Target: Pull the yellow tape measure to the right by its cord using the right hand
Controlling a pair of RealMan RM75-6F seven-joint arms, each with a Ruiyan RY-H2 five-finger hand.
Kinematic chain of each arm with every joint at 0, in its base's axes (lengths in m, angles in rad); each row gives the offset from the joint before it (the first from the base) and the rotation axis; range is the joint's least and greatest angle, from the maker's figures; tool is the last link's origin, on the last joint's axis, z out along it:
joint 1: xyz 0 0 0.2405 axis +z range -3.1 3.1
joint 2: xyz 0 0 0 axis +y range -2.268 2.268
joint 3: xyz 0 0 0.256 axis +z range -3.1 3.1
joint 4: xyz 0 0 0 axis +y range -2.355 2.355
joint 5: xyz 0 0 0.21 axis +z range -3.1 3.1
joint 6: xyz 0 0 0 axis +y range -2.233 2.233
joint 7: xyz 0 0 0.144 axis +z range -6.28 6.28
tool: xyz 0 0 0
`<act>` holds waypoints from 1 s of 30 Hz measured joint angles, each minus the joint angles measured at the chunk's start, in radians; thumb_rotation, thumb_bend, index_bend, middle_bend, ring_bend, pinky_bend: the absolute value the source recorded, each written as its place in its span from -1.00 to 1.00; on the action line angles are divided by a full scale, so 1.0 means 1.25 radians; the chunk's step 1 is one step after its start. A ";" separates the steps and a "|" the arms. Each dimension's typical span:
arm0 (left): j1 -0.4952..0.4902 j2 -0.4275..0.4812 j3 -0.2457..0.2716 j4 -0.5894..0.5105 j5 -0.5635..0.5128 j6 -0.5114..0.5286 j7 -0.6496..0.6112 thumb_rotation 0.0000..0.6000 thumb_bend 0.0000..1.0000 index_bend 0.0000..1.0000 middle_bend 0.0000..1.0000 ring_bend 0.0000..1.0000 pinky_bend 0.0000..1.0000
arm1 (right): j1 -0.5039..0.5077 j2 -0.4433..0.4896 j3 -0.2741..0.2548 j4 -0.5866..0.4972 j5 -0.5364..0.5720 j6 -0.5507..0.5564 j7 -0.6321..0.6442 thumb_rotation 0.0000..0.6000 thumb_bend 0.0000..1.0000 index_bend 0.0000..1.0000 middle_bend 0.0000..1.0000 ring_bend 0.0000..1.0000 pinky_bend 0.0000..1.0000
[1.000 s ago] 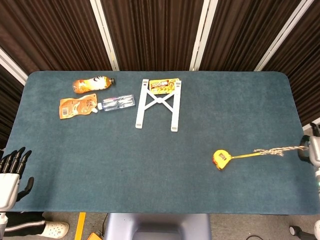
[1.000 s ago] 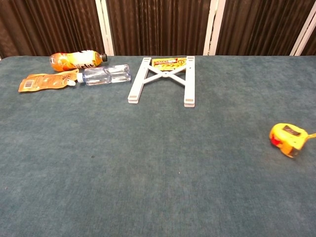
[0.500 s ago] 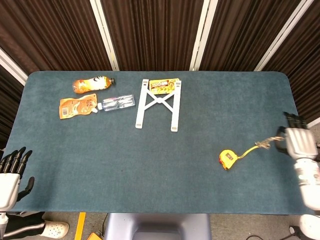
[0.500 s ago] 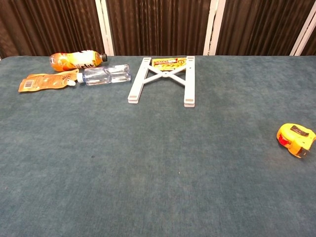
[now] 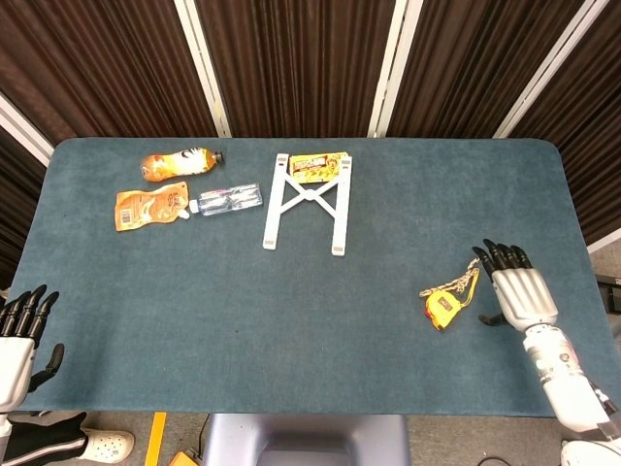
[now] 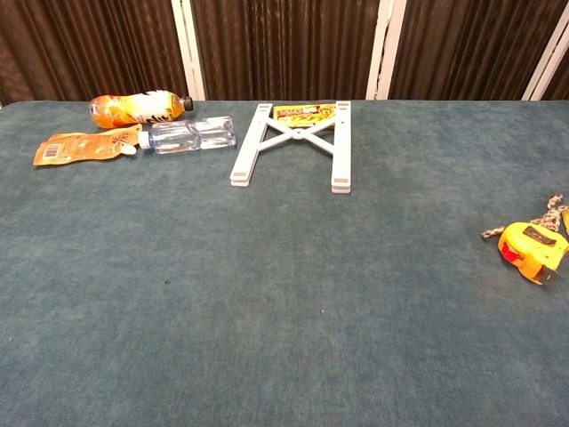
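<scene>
the right hand (image 5: 520,295) lies flat over the blue table (image 5: 291,320), near the right edge. its fingers (image 5: 500,257) are straight and spread a little, and they hold nothing. the dark fingertips point toward the far side of the table. the cord (image 5: 454,282) lies loose on the table just beside the hand, in a small bend. i cannot tell if a finger touches it.

the yellow tape measure (image 5: 441,308) sits on the table just to the left of the right hand, at the end of the cord. in the chest view it is at the right edge, with a red bit on its side.

the left hand (image 5: 19,335) is at the near left corner of the table. its fingers are apart and it holds nothing.

far off at the back left lie an orange drink bottle (image 5: 179,162), an orange pouch (image 5: 150,207) and a clear water bottle (image 5: 226,199). next to them is a white folding stand (image 5: 308,202), and a yellow snack pack (image 5: 316,166) lies across its far end.
</scene>
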 measured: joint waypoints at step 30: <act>-0.005 0.017 0.006 -0.001 0.014 -0.006 -0.018 1.00 -0.08 -0.90 -1.00 -1.00 -0.72 | -0.391 -0.052 -0.102 0.130 -0.403 0.455 0.163 1.00 -0.78 -0.84 -1.00 -1.00 -1.00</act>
